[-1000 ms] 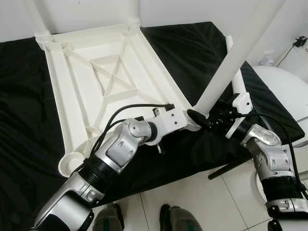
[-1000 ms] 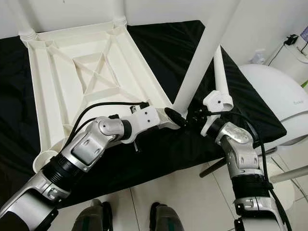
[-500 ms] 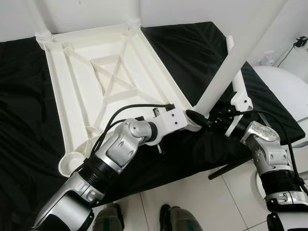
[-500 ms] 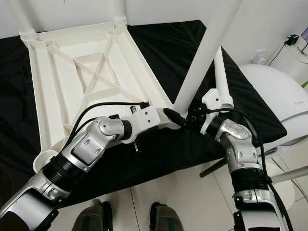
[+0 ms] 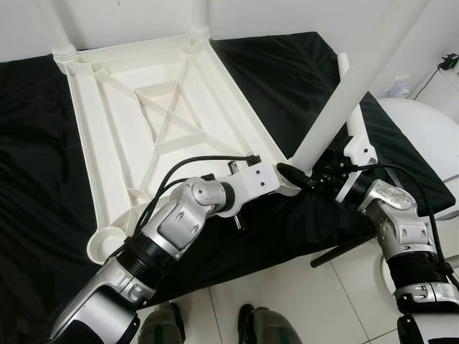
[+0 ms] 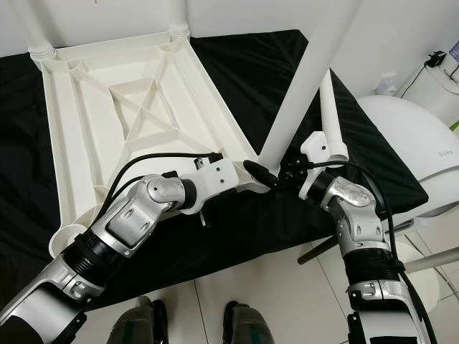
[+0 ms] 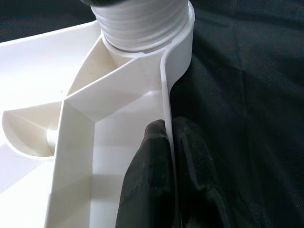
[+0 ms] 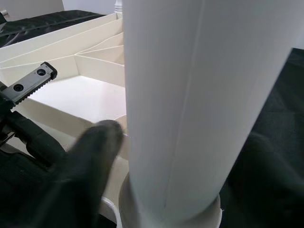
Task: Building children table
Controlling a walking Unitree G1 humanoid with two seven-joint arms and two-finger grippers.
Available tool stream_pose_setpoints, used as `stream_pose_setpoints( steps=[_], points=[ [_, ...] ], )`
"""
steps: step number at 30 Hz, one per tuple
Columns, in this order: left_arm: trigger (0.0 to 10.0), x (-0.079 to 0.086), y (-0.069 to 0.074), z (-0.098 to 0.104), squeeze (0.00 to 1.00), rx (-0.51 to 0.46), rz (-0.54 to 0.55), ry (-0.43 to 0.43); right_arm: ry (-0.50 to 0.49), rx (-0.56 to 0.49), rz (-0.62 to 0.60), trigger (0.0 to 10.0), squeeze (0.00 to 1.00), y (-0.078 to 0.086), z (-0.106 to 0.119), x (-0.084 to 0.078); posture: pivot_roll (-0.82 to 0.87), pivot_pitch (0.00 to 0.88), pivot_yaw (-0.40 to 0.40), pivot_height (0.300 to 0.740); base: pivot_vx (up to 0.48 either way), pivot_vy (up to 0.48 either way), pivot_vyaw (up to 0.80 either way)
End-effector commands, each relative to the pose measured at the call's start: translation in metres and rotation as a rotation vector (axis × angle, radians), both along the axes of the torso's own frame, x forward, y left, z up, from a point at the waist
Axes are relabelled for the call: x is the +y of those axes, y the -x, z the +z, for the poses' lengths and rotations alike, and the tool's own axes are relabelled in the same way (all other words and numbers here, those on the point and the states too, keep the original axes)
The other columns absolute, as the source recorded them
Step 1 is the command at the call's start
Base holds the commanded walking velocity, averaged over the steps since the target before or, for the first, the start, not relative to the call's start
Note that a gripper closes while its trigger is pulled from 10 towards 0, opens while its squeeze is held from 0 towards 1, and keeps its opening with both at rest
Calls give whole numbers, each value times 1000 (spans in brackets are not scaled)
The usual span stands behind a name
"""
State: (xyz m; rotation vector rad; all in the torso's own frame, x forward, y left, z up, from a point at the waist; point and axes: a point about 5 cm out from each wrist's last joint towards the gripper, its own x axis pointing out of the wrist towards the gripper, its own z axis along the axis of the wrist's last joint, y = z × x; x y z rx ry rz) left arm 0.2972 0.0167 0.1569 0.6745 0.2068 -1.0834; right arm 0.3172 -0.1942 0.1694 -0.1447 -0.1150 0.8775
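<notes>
1. Two dark robot feet (image 5: 265, 326) stand on the pale tiled floor (image 5: 315, 301), at the near edge of a low surface draped in black cloth (image 5: 29, 186).

2. Reaching across that cloth, the left gripper (image 7: 170, 156) has its two black fingers closed almost together on the thin white rim of the upside-down white plastic table top (image 5: 161, 122): one finger lies inside the rim wall and the other outside it, right by the near right corner.

3. At that same corner, a long white plastic table leg (image 5: 351, 89) stands in the corner's round ribbed socket (image 7: 142, 23) and leans up and away to the robot's right.

4. Beside the foot of this leg sits the right gripper (image 5: 324, 174). In its wrist view one black finger (image 8: 85, 166) is next to the white tube, but how far the fingers are parted, and whether they grip the leg, cannot be told.

5. A second white table leg lies on the cloth just behind the right wrist.

6. Further back the table top lies flat on the cloth, its underside ribs forming a crossed pattern, with two more white legs (image 5: 57, 29) standing upright at its far corners.

7. A rounded white object (image 5: 423, 143) sits off to the right, beyond the cloth.
</notes>
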Motion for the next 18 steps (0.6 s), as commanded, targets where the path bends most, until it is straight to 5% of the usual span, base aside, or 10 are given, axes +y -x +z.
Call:
stream_pose_setpoints(
  steps=[1,9,10,11,12,18],
  points=[
    [10000,10,0,-20,0,35,53,-86,6,-7,-3,0,0,-1,1,-1,-15,129,-27,740,0,0,0],
    [10000,10,0,-19,0,35,56,-85,5,3,-2,0,0,-1,-1,-1,-15,128,-28,740,0,0,0],
    [10000,10,0,-19,0,35,56,-85,6,4,-6,4196,0,-1,-1,-2,-15,130,-28,740,0,0,0],
    [10000,10,0,-19,0,35,56,-85,6,4,-9,4196,0,-1,-1,-2,-15,130,-28,740,0,0,0],
    [10000,10,0,-20,0,35,57,-85,6,6,-23,10000,0,-1,-2,-2,-14,131,-29,740,0,0,0],
    [10000,11,-1,-20,0,36,59,-86,-17,8,-62,10000,0,0,-3,0,-14,133,-32,740,0,0,0]
  ],
)
